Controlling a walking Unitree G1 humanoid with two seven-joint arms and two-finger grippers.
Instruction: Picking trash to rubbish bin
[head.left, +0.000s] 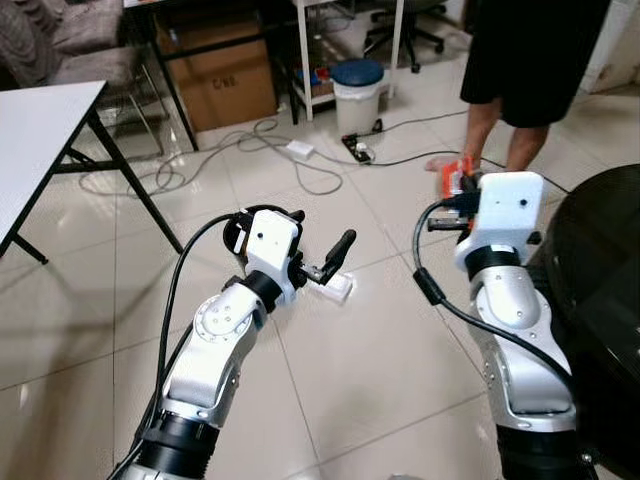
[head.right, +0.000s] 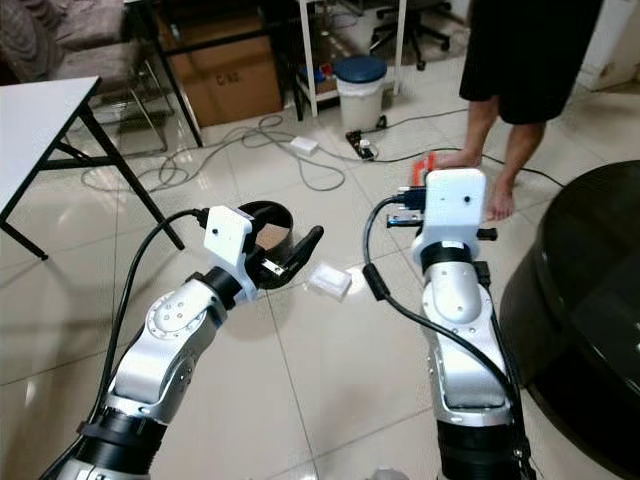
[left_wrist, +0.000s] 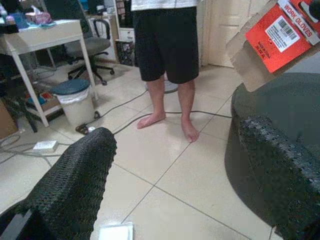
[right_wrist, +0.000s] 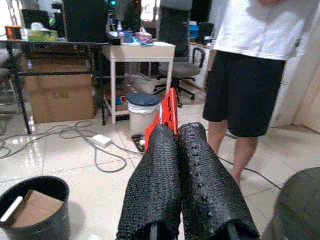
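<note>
**Watcher:** What have your 2 grippers got?

**Robot:** My right gripper (right_wrist: 172, 165) has its 2 black fingers pressed together on a flat orange-red packet (right_wrist: 169, 116); only its upper edge stands above my fingertips in my right wrist view, the rest is hidden between them; from my left wrist it reads "WORK GLOVES" (left_wrist: 276, 34) with a barcode, though the card is cut off at the frame's edge. My left gripper (head.left: 335, 262) stands wide apart and holds nothing.

**Watcher:** Where is the bin?

**Robot:** The black bin (head.right: 268, 228) sits on the tiled floor (head.right: 340, 370), low in front of me; my left wrist housing covers its near side in the right eye view, and in the left eye view almost all of it is hidden behind that arm. Inside it I see brown cardboard (right_wrist: 31, 206) and a pale strip I cannot name.

**Watcher:** And relative to the bin?

**Robot:** The packet is held up in the air, to the right of the bin and apart from it; my left gripper hangs just beside the bin's right rim. A small white flat item (head.right: 329, 281) lies on the floor just right of the bin, partly behind my left finger in the left eye view. Beyond the bin are cables (head.left: 290, 160), a white pedal bin with a blue lid (head.left: 357, 92) and a barefoot person (head.left: 520, 70) in black shorts, cut off above the waist. Far right of the bin, a big dark round thing (head.left: 600, 300) runs out of frame.
</note>
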